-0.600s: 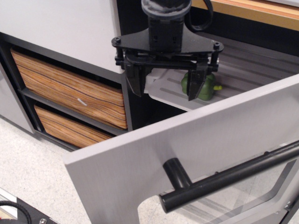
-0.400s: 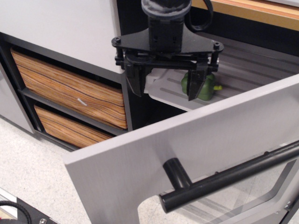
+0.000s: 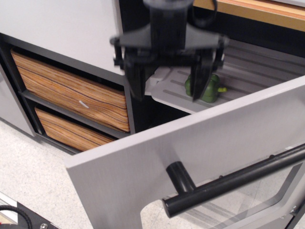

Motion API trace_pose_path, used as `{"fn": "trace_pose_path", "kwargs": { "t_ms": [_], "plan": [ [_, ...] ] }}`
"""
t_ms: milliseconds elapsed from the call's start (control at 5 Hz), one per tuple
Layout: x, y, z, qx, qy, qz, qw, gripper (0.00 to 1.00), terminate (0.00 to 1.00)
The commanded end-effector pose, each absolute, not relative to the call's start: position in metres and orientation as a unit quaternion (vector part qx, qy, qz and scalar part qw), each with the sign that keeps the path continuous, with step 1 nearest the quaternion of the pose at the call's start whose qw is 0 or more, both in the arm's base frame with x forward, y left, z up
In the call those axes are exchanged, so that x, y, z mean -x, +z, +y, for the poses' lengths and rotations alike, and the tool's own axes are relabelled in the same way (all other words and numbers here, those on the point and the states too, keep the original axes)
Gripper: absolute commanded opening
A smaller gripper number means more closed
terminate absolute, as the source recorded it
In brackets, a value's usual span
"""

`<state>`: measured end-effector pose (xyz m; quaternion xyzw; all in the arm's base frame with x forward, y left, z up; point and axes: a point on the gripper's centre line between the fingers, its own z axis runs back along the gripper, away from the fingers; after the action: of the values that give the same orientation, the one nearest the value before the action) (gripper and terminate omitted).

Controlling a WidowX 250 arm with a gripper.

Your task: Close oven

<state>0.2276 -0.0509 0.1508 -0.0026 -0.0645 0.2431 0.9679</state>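
Note:
The oven door (image 3: 143,167) is brushed grey and hangs wide open toward me, with a clear window at lower right and a thick black bar handle (image 3: 228,183). Behind it lies the dark interior with a grey ribbed shelf (image 3: 248,67). A small green object (image 3: 209,90) sits on the shelf. My black gripper (image 3: 167,90) hangs above the door's top edge, in front of the shelf. Its fingers (image 3: 135,81) are spread apart and hold nothing. It looks motion-blurred.
Two wood-grain drawers (image 3: 71,93) in a black frame stand to the left of the oven. A grey cabinet front runs above them. A wooden edge (image 3: 262,12) shows at top right. Speckled floor (image 3: 28,176) lies at lower left.
The gripper has turned blurry and shifted slightly upward. The door and the green object have not moved.

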Motion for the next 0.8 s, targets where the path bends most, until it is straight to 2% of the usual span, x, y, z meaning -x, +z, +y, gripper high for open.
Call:
{"fn": "trace_pose_path", "kwargs": {
  "t_ms": [0, 600],
  "plan": [
    [-0.214, 0.199, -0.071, 0.059, 0.328, -0.061, 0.941, 1.00, 0.00],
    [-0.188, 0.218, -0.117, 0.082, 0.371, 0.063, 0.923, 1.00, 0.00]
  ]
}}
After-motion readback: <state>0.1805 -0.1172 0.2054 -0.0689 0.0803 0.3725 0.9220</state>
